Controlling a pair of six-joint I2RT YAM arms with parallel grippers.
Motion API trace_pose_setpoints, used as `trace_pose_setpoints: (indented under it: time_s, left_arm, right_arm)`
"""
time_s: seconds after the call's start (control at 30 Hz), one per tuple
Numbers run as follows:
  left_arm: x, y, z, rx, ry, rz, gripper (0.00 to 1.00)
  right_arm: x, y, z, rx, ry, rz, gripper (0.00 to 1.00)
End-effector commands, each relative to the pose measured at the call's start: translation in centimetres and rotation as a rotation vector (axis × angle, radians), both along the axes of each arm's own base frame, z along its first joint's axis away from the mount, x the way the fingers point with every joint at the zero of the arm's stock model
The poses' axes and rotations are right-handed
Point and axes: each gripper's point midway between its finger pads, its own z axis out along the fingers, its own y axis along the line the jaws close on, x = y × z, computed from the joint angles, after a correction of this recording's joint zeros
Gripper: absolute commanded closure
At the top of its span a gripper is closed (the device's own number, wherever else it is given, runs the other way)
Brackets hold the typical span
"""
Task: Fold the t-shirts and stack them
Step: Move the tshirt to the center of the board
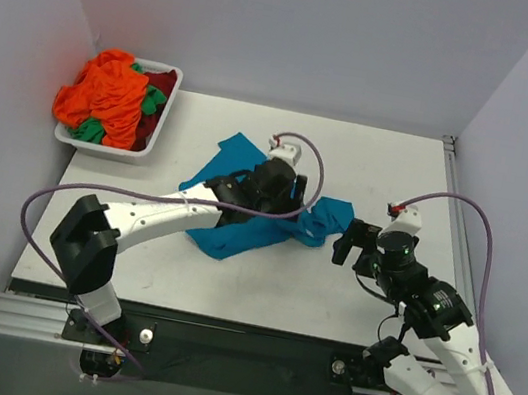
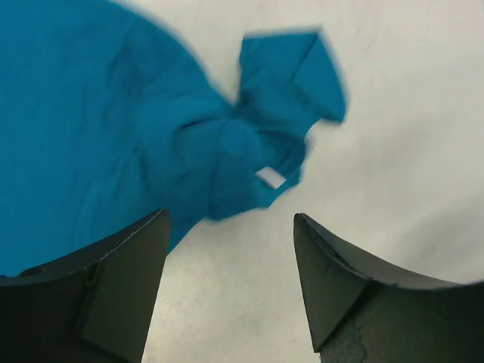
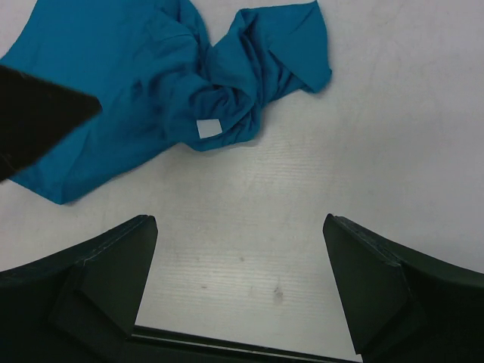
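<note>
Teal-blue t-shirt [image 1: 237, 237] [image 2: 98, 136] [image 3: 121, 68] lying crumpled near the middle of the table [image 1: 371, 165]. Its left part is spread fairly flat; toward the right it is bunched and twisted, with a small white label [image 2: 271, 178] [image 3: 207, 128] exposed at the bunch. Left gripper [image 2: 231, 219] hangs over the shirt, fingers spread apart and grasping nothing. Right gripper [image 1: 348, 242] [image 3: 238, 221], just right of the shirt's right end and over bare table, is likewise released and empty. Orange t-shirt [image 1: 109, 96], green t-shirt [image 1: 154, 98] and dark red t-shirt [image 1: 162, 81] lie heaped in the white tray [image 1: 159, 129] at the far left corner, well apart from the teal one.
</note>
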Motion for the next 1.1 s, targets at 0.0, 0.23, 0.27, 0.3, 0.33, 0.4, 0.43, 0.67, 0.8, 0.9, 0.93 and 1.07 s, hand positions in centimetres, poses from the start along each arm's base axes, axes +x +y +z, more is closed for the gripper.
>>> trace_pose_setpoints:
  time_s: [0.0, 0.23, 0.27, 0.3, 0.33, 0.4, 0.43, 0.67, 0.8, 0.9, 0.93, 1.07]
  left_arm:
    - [-0.9, 0.4, 1.1, -0.103, -0.010, 0.022, 0.22]
    - [-1.3, 12.4, -2.7, 0.018, 0.080, 0.301, 0.27]
    - [-1.8, 13.8, -2.9, 0.014, 0.099, 0.324, 0.28]
    - [-1.6, 16.6, -4.7, 0.038, 0.136, 0.384, 0.29]
    - [-1.9, 17.4, -5.3, 0.038, 0.157, 0.394, 0.30]
    - [-2.0, 18.4, -6.0, 0.014, 0.177, 0.405, 0.31]
    - [-2.0, 19.5, -7.0, 0.018, 0.199, 0.433, 0.31]
    - [-1.3, 22.7, -11.5, 0.094, 0.349, 0.574, 0.36]
    - [-1.9, 25.3, -14.1, 0.094, 0.415, 0.655, 0.36]
    - [-1.6, 25.2, -15.6, 0.052, 0.441, 0.645, 0.36]
    - [-1.2, 24.8, -15.8, 0.032, 0.438, 0.638, 0.36]
    - [-0.9, 23.9, -17.9, 0.019, 0.504, 0.637, 0.41]
  right_arm:
    - [-0.7, -0.2, -2.2, 0.010, 0.082, -0.035, 0.01]
    - [0.0, 2.2, -5.5, 0.059, 0.147, -0.052, 0.05]
    - [0.0, 2.8, -6.2, 0.056, 0.162, -0.040, 0.06]
    - [0.1, 3.4, -6.6, 0.067, 0.168, -0.039, 0.07]
    - [0.5, 4.1, -6.8, 0.085, 0.160, -0.029, 0.07]
    - [1.3, 5.1, -7.5, 0.075, 0.156, -0.034, 0.08]
    - [1.8, 5.3, -7.9, 0.074, 0.154, -0.054, 0.08]
    - [5.3, 6.5, -11.0, 0.047, 0.165, -0.161, 0.12]
    - [6.4, 5.8, -12.8, 0.086, 0.179, -0.229, 0.16]
    - [7.9, 5.0, -14.0, 0.133, 0.197, -0.272, 0.25]
    - [8.2, 4.7, -14.8, 0.126, 0.213, -0.284, 0.28]
    - [10.3, 4.0, -16.0, 0.117, 0.251, -0.315, 0.55]
